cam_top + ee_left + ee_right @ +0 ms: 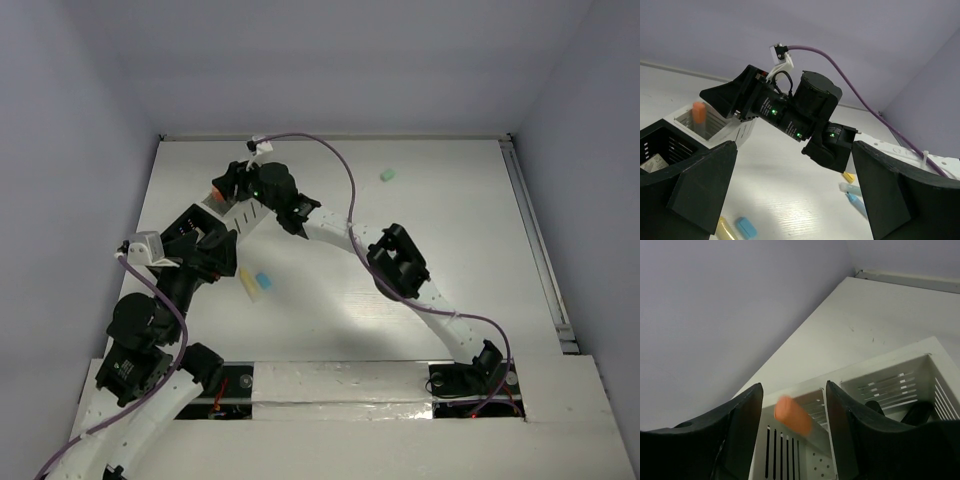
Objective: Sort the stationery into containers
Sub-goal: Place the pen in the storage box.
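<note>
Between the right gripper's (795, 390) parted fingers, touching neither: orange piece (792, 416), above the white box (890, 360). Step: drop-off. Next, likely: lift clear, fetch another. Left gripper (795, 185): wide apart, empty.

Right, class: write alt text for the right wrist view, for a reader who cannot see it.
A blurred orange piece shows between the fingers of the open right gripper, touching neither, over one compartment of the white box. Dark pieces lie in the next compartment; behind are the white table and a grey wall.
</note>
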